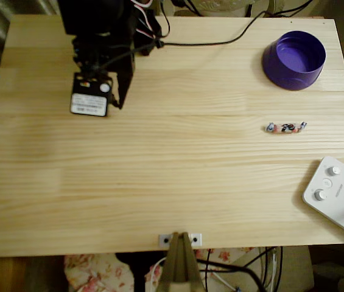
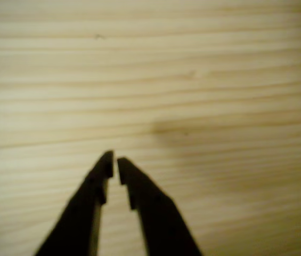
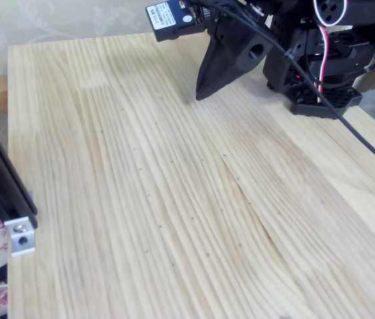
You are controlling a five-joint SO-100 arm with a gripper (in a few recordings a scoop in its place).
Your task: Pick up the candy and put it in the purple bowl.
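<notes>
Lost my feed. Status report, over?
Tool shut, empty, far left in overhead view. Candy untouched on table, below purple bowl. Nothing in the way.

Top-down, close wrist, low oblique: shared table.

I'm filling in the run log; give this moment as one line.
gripper: shut, empty, above bare table | candy: on table, untouched | purple bowl: empty, upright | stage: pick not started
</notes>
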